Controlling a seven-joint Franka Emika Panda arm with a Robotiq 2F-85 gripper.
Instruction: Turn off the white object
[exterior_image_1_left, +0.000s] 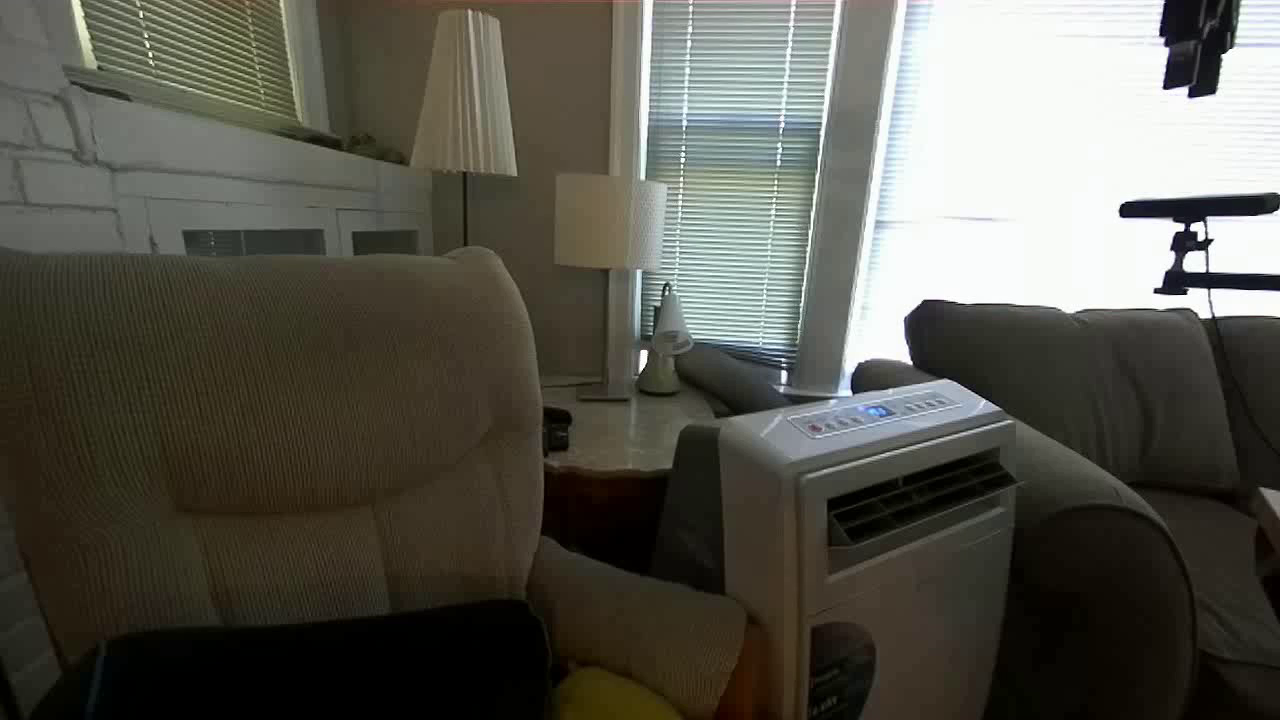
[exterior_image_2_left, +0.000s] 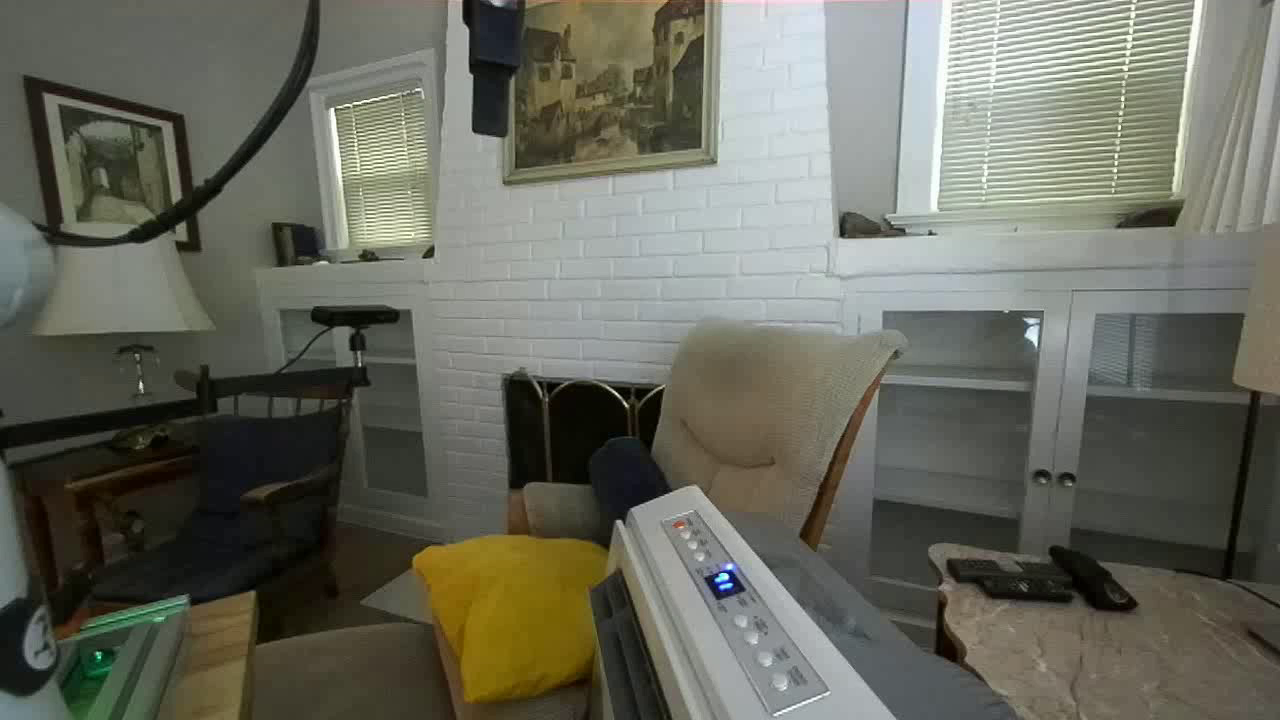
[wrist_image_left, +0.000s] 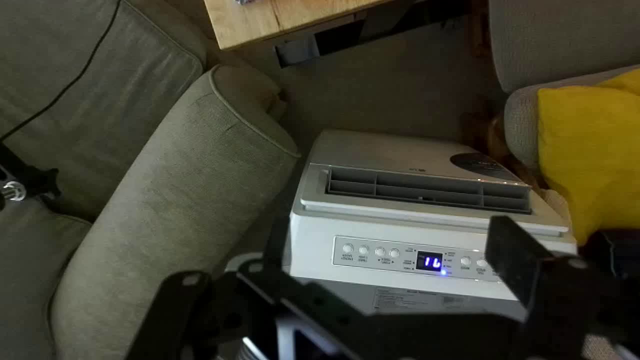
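Note:
The white object, a portable air conditioner, stands upright in both exterior views (exterior_image_1_left: 910, 610) (exterior_image_2_left: 735, 610) and in the wrist view (wrist_image_left: 400, 232). Its top control panel (wrist_image_left: 385, 256) has white buttons, a lit blue display (wrist_image_left: 429, 261) and a blue light. A red-orange mark (exterior_image_2_left: 681, 525) shows at one panel end; my right finger hides that end in the wrist view. My gripper (wrist_image_left: 392, 240) is open and empty, fingers wide apart over the panel. It hangs well above the unit, at the top of both exterior views (exterior_image_1_left: 1195, 75) (exterior_image_2_left: 490, 110).
A beige armchair (exterior_image_1_left: 300, 400) and a grey sofa (exterior_image_1_left: 1080, 390) flank the unit. A yellow pillow (exterior_image_2_left: 530, 610) lies beside it. A marble-topped table (exterior_image_2_left: 1130, 650) holds remotes and lamps. A camera on a black arm (exterior_image_1_left: 1200, 207) stands over the sofa. A wooden table edge (wrist_image_left: 280, 20) shows.

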